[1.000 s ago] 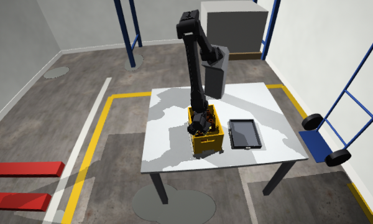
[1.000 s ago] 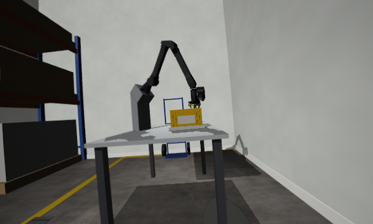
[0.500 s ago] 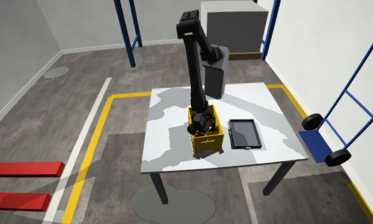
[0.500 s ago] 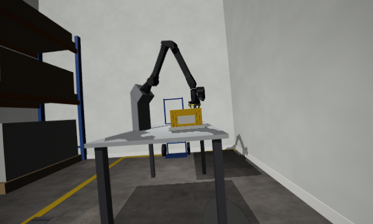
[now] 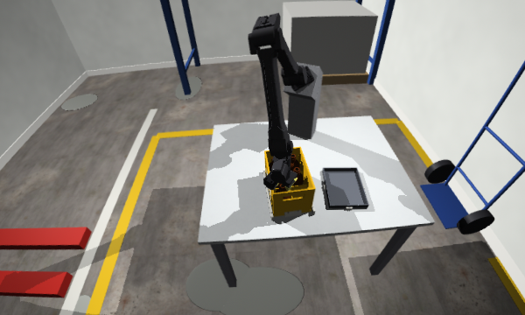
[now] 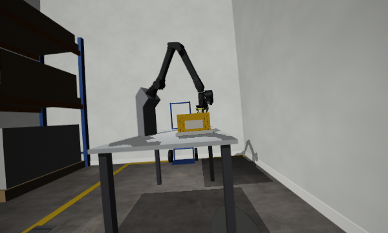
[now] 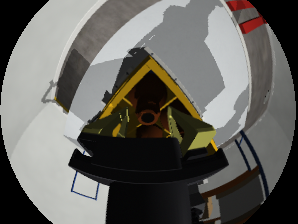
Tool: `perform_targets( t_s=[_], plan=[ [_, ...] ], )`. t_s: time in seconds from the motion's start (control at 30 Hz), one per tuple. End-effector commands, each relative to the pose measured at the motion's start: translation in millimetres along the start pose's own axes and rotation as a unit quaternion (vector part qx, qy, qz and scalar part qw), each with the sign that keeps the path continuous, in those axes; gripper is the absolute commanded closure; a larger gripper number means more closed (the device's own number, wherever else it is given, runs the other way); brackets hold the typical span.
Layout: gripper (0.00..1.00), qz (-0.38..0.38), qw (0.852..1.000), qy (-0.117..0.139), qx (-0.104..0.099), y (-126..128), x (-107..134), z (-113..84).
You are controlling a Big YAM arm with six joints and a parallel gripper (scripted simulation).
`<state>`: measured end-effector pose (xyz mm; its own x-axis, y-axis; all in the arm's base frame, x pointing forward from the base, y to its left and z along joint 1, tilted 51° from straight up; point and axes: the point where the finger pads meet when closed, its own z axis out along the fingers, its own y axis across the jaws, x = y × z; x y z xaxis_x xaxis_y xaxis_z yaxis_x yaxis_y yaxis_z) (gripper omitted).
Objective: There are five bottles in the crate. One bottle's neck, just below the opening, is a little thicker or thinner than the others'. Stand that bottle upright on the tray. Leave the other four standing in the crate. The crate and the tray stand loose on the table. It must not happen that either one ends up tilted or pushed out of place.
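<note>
Brown, glossy-looking bottles (image 5: 297, 170) stand in the yellow crate (image 5: 293, 203) (image 6: 181, 120) (image 7: 150, 61), their round mouths upward; which neck differs, I cannot tell. The gripper (image 5: 287, 185) (image 6: 202, 110) (image 7: 148, 109) is a bit over half open and holds nothing, its fingers apart on either side of one bottle's ringed mouth. To the crate's right in the top view, the tray (image 5: 341, 169) lies flat, with no bottle on it.

The top view alone shows the tray whole; the exterior view gives the crate's side with its pale rectangular panel; the wrist view looks straight down into the mouth between the fingers, past thin yellow dividers.

From the left in the top view, red beams (image 5: 35, 237) (image 7: 252, 24) lie over mottled, stained concrete. The table (image 5: 227, 184) (image 6: 165, 145) (image 7: 175, 30) has a smooth, pale top, broken by jagged grey shadows. The tray is a shallow, dark-rimmed rectangle, and the blue hand truck (image 5: 444, 203) (image 6: 183, 161) has tubular rails and black wheels.
</note>
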<state>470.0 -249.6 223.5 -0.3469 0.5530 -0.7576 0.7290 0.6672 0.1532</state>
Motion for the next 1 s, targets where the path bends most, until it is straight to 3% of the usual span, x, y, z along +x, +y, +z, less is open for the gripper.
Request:
perform_targets(
  t_s=[0.0, 0.97],
  plan=[
    [0.39, 0.003, 1.0, -0.012, -0.004, 1, -11, -13.5],
    [0.39, 0.004, 1.0, -0.01, -0.007, 5, -6, -88.5]
  ],
)
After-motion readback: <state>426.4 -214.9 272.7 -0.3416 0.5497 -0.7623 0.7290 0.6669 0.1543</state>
